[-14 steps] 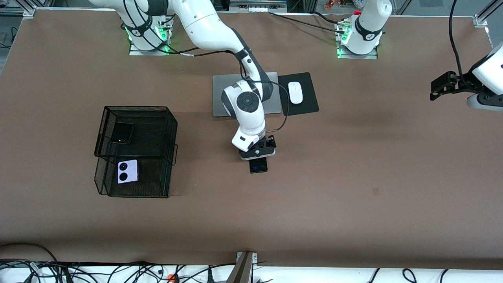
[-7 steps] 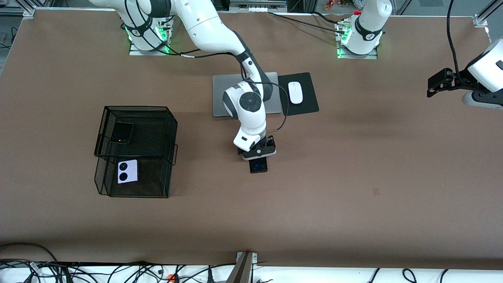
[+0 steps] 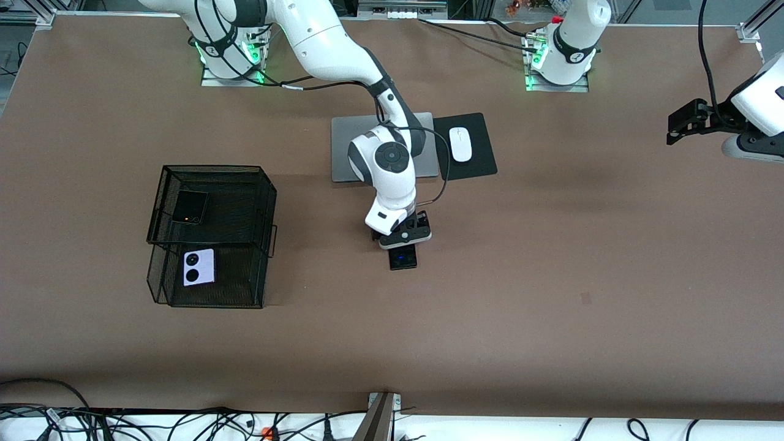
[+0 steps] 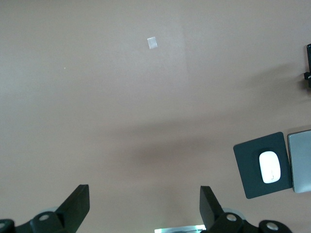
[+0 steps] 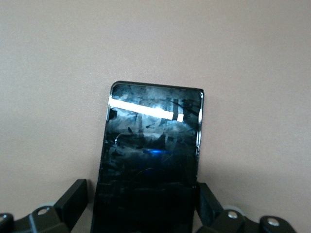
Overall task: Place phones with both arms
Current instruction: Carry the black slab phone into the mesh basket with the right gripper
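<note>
Right pincer (image 3: 401,242) is straddling the black slab phone (image 5: 150,155) on the desk (image 3: 551,275), fingers apart; left pincer (image 3: 680,125) is waiting, fingers apart

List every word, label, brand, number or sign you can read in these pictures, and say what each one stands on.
None can be read.
Slab phone: screen shows only glare and a blue glow, no text.
Lilac phone: two black lenses, no lettering legible.
Black folded phone: no marking legible.
Mouse, laptop: no brand visible.
Arm bases: small dark marks, too small to read.
Pale tag on the table: blank as far as shows.
</note>
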Motion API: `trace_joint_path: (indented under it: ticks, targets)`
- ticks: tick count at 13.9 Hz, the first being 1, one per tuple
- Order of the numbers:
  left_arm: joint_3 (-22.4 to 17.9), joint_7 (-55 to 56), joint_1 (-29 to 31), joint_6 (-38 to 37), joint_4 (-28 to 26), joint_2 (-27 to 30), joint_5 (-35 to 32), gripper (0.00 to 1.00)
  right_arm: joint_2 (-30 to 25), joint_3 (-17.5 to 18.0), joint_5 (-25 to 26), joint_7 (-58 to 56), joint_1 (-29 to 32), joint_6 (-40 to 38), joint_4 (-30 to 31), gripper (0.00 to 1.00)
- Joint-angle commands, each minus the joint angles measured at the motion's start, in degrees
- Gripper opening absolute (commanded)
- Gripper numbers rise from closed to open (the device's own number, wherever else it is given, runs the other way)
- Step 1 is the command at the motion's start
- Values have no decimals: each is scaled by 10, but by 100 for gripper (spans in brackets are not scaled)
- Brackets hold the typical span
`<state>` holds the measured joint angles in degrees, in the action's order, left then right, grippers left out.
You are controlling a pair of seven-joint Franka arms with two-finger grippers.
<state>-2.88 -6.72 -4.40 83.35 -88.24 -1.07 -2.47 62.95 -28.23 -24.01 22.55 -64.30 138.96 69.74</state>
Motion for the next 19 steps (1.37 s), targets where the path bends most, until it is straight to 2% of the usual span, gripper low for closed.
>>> trace_joint_path:
  ticks: [1,2,4,5,7,9,13,16,17,19]
  targets:
    - [2,-5,2,-11,-7,13,8,100,6,0,22,1,-5,2,-1,96]
    - [2,-5,2,-14,-5,13,8,100,8,0,33,2,-6,2,0,88]
    - [2,-5,3,-15,-9,13,8,100,7,0,34,8,-9,1,7,37]
    - [2,-5,2,-14,-10,12,7,100,6,-1,35,8,-9,-1,7,26]
    - [2,-5,2,-14,-9,12,7,100,-1,-5,37,8,-9,-16,7,24]
    - [2,-4,2,-18,-7,12,7,100,-25,-27,36,7,-8,-76,3,24]
    - [2,-4,2,-24,-4,10,6,100,-120,-105,31,-2,6,-208,3,24]
    - [2,-4,2,-25,-3,10,6,100,-188,-126,34,-49,51,-282,5,24]
    - [2,-4,2,-25,-3,10,6,100,-202,-148,35,-80,59,-307,7,24]
    - [2,-3,2,-26,-2,11,6,100,-213,-217,35,-134,59,-361,15,24]
